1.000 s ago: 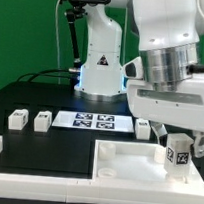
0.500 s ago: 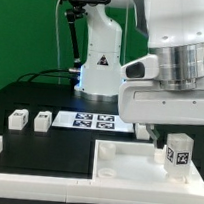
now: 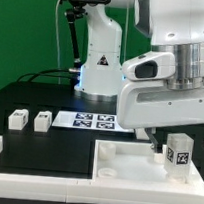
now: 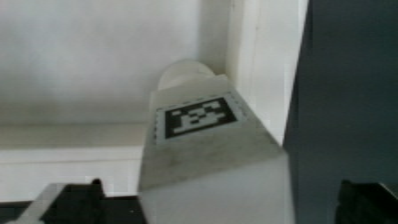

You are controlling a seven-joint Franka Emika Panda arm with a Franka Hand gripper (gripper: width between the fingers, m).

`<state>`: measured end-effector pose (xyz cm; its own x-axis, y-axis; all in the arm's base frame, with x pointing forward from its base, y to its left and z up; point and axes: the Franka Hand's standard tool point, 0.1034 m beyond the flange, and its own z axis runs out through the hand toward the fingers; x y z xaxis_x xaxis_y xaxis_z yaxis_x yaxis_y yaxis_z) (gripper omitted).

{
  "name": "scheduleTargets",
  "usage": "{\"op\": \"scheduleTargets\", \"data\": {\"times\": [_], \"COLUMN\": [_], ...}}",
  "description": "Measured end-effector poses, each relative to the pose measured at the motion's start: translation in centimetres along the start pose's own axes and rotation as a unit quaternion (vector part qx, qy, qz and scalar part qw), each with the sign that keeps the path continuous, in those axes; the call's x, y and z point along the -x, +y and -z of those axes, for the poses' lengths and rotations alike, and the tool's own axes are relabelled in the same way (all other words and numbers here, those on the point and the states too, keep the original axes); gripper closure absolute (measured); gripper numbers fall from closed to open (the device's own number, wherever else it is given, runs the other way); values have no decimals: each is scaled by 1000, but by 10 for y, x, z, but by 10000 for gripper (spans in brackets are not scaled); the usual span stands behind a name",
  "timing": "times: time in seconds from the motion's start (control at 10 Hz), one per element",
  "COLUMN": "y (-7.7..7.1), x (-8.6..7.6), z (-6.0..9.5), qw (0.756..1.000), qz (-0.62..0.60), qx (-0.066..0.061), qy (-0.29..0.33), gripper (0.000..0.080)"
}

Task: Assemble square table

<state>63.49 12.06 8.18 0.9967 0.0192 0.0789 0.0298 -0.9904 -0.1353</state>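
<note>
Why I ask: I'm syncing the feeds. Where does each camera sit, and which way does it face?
Exterior view: off the arm, across the table from the base, facing it over the tabletop; shows base and arm.
Wrist view: on the wrist, looking past the fingers at the tagged leg; only the fingers show.
Shared: that leg, standing at the tabletop's corner.

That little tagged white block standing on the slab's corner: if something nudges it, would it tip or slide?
Likely stiff: the leg looks like hard moulded plastic. Probably light, being small. It stands taller than wide on the tabletop, so a nudge may tip it.
</note>
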Motion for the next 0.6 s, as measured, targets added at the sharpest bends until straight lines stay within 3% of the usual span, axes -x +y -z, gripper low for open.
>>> {"op": "scheduleTargets", "data": {"times": [0.1, 0.2, 0.3, 0.4, 0.6], "y": [0, 0, -1, 3, 5], "x": [0, 0, 0, 0, 0], "z": [0, 0, 0, 0, -1], "qw": [1000, 1000, 999, 996, 986], "qz": [2, -17, -53, -84, -169], "qx": [0, -1, -2, 1, 1], "qy": [0, 0, 0, 1, 2], "gripper": [159, 318, 318, 495, 497]}}
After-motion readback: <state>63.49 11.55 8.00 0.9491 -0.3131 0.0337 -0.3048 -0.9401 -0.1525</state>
